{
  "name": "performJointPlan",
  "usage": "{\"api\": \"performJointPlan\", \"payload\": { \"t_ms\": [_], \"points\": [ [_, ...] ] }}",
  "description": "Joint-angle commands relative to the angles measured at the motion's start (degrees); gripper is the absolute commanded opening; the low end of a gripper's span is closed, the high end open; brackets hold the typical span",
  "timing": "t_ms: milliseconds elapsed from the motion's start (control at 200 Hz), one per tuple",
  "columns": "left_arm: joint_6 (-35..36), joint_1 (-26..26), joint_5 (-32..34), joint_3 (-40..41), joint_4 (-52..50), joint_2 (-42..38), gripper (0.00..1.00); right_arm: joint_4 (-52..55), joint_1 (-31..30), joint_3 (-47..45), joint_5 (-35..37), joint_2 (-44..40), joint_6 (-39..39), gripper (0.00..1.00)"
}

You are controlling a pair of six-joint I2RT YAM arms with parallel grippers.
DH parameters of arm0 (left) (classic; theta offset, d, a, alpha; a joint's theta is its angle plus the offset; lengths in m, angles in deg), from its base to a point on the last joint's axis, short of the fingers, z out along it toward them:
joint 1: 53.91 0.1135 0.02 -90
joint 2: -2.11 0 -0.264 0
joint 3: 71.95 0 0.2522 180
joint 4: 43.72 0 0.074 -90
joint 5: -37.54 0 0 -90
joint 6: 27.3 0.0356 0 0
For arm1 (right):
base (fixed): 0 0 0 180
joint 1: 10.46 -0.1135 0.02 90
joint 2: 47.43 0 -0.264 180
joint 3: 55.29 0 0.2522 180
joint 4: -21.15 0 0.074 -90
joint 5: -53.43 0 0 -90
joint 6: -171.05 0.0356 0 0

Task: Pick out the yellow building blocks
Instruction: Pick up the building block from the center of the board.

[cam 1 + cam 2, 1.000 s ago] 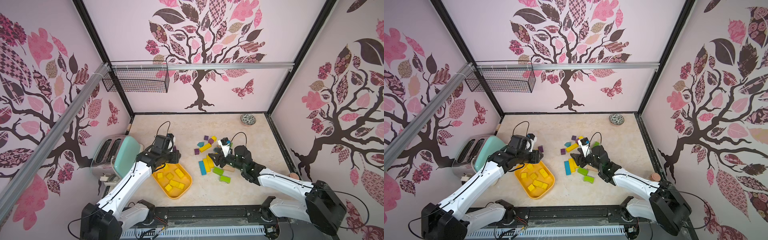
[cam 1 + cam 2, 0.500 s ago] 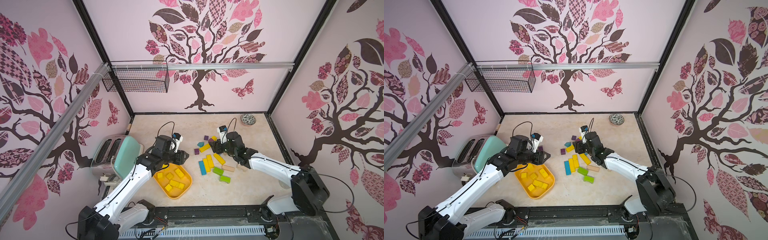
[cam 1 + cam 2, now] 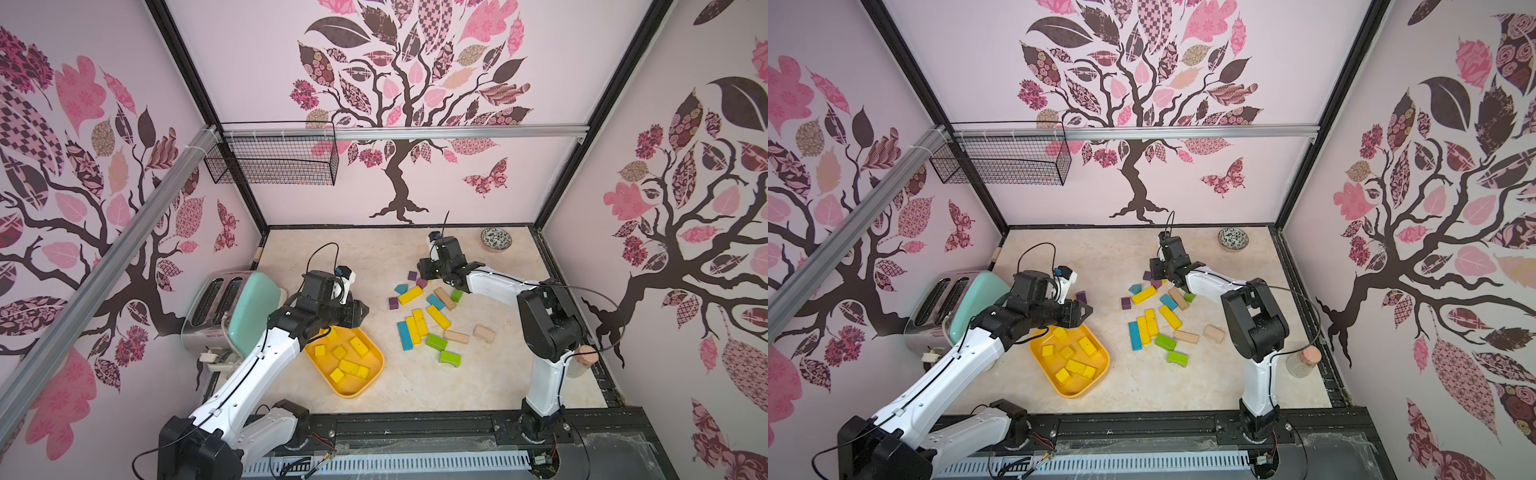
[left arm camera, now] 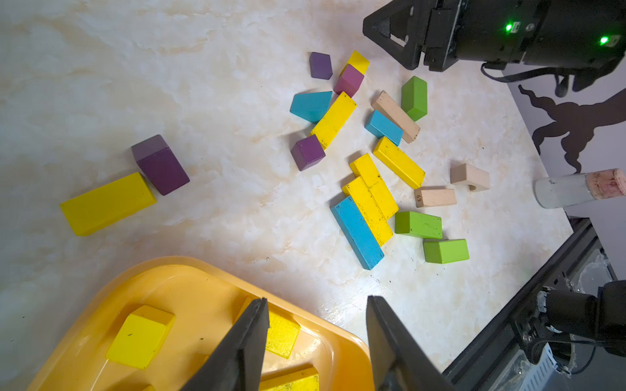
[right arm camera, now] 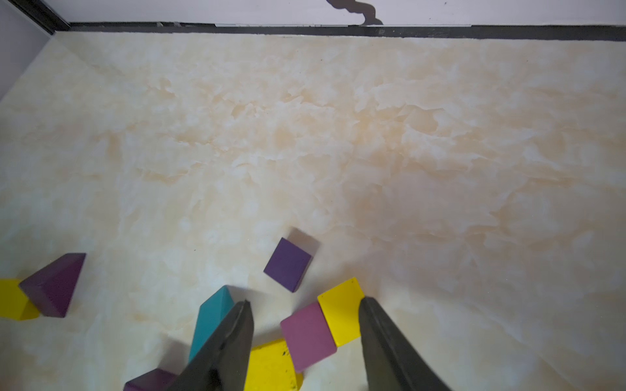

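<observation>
Right wrist view: right pincer point(image 5: 305, 300) is open and holds nothing. Its jaws are still moving well above the bench point(image 5: 338, 135), over a magenta block point(image 5: 306, 335) and the small yellow cube point(image 5: 342, 309) that lies face to face against it. The cube's edge lines up with one fingertip in the view; they don't touch.

Left pincer point(image 4: 317, 298) is also open and empty, hanging over the rim of the orange tray point(image 4: 189, 274).

Yellow building blocks point(image 3: 358, 345):
- several lie in the tray
- four yellow bars point(image 4: 399, 161) lie in the mixed pile
- one lone bar point(image 4: 106, 203) sits apart, touching a purple block point(image 4: 159, 164)

Handling, my read:
- Painted wood, so stiff and light, with no crush risk.
- The paint looks smooth and probably a bit slick, so pinch flat parallel faces, never corners.
- Bars: grip across the narrow width at mid-length.
- Cube: lowering and closing as it stands would likely catch the magenta block too. Take the two faces clear of it.
- Two bars lie flush beside a blue bar point(image 4: 357, 233), leaving no room for a jaw between them. Take an outer one first or nudge them apart.
</observation>
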Motion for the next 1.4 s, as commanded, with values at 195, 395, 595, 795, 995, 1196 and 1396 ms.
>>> {"api": "performJointPlan", "payload": {
  "t_ms": [195, 395, 595, 795, 995, 1196, 1396],
  "points": [
    [1.42, 0.14, 0.77, 0.15, -0.6, -1.88, 0.54, 8.26, 0.46, 7.76, 5.05, 8.47, -2.35, 0.58],
    [3.15, 0.05, 1.94, 0.12, -1.21, -2.06, 0.54, 7.38, 1.66, 2.79, 5.14, 7.05, -2.22, 0.55],
    [3.14, 0.05, 1.53, 0.38, -0.68, -2.55, 0.54, 7.91, 3.54, 0.22, 3.88, 5.79, -1.79, 0.51],
    [2.56, 0.05, -0.72, 0.17, -0.53, -1.09, 0.54, 3.68, 3.77, -5.55, 1.14, 2.63, -1.71, 0.48],
    [3.37, 0.05, 1.97, -0.19, -1.66, 0.27, 0.54, 6.82, 3.91, -0.44, 1.26, 4.6, -3.84, 0.5],
    [3.19, 0.05, 1.33, -0.27, -1.32, 1.5, 0.54, 5.91, 3.83, 1.68, 1.36, 6.95, -3.99, 0.54],
    [4.01, 0.12, 3.99, -0.9, -2.88, 2.75, 0.55, 7.08, 3.83, 4.07, 0.82, 9.01, -6.18, 0.5]
  ]
}}
